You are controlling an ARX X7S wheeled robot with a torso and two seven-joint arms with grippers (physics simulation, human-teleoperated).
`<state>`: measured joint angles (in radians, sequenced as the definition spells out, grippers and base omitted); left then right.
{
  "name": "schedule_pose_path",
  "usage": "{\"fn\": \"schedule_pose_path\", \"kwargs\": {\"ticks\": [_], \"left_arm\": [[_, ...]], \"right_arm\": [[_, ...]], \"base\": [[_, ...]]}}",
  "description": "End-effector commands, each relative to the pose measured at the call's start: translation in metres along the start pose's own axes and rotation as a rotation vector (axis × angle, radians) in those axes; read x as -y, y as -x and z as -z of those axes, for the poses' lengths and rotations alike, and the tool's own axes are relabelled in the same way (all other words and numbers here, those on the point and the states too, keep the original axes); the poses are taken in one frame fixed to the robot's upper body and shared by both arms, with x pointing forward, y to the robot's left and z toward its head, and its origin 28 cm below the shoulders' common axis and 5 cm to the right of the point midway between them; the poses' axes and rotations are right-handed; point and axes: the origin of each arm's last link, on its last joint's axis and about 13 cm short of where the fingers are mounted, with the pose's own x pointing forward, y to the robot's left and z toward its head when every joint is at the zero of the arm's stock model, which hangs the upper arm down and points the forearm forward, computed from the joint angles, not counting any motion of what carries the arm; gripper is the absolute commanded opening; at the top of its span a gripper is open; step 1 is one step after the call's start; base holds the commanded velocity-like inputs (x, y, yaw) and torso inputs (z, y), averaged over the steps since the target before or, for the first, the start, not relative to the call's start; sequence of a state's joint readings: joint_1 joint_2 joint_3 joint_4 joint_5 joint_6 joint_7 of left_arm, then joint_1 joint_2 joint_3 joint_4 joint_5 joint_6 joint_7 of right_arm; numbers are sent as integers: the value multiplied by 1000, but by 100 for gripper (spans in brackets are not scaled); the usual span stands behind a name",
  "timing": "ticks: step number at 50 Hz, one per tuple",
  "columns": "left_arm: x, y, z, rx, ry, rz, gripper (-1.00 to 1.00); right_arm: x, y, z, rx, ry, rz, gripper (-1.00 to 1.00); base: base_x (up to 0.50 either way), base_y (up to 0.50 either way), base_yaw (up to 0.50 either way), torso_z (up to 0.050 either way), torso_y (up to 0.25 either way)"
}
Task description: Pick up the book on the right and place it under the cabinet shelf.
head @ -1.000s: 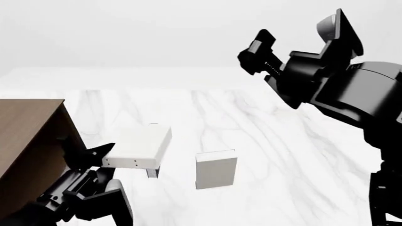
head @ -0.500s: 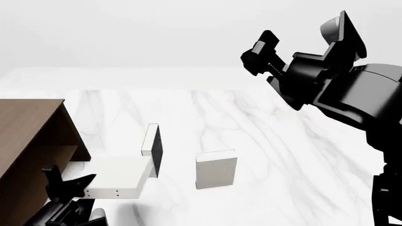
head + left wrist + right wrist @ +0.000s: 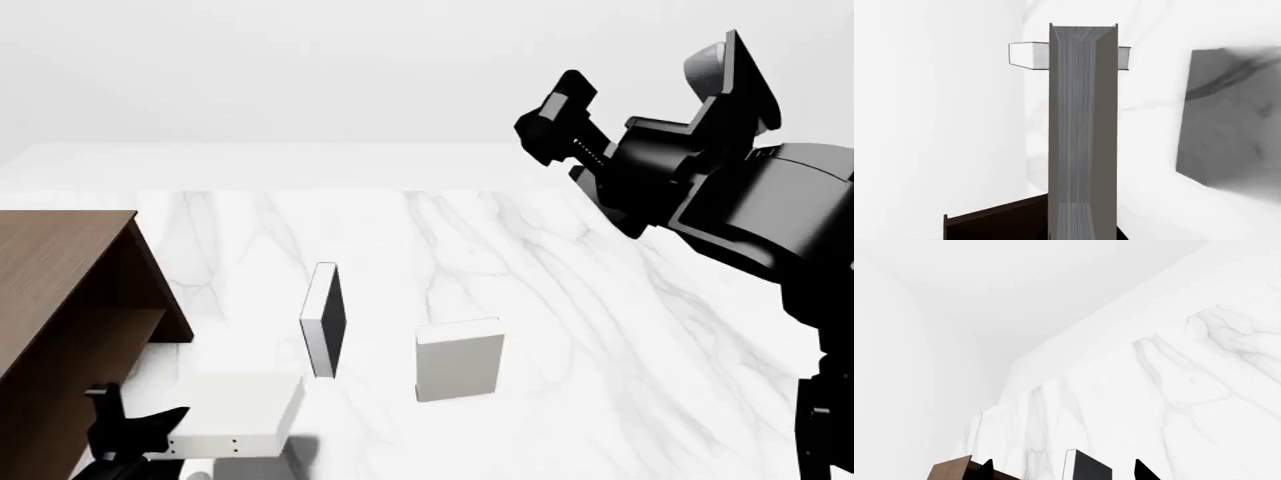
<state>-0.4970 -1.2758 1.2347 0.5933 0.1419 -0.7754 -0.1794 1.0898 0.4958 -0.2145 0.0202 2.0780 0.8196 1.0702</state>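
The book [image 3: 238,412], plain white with tiny dark dots on its near edge, lies flat above the table at the bottom left of the head view. My left gripper [image 3: 155,430] is shut on its left end, just in front of the cabinet shelf [image 3: 60,285], a big dark brown box. In the left wrist view the book [image 3: 1081,125] runs edge-on away from the camera and hides the jaws; a corner of the cabinet shelf [image 3: 997,224] shows beside it. My right gripper [image 3: 647,85] hangs open and empty high at the upper right; its fingertips [image 3: 987,468] stand wide apart.
A white book with a black face [image 3: 323,320] stands upright on the marble table [image 3: 601,330], right of the cabinet. A plain grey book [image 3: 459,360] stands a little further right. The black-faced book [image 3: 1086,467] also shows far below in the right wrist view.
My left gripper has carried the book down and back toward me, off the black-faced book's front and level with the cabinet's lower part. The right arm has barely shifted.
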Motion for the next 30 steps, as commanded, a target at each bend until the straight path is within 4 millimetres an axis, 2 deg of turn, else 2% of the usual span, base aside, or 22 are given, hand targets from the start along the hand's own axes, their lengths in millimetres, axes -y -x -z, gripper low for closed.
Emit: {"fn": "schedule_pose_path", "kwargs": {"ticks": [1,30], "left_arm": [[-17,-3,6,-38,-51,-132,-100],[-1,-5,20,-129,-9,-76,-100]], "right_arm": [[1,-1,0,-3,0,1,100],[3,-2,3,-6,-3,3,100]], "base": [[0,0,0,0,10],[0,0,0,0,1]]}}
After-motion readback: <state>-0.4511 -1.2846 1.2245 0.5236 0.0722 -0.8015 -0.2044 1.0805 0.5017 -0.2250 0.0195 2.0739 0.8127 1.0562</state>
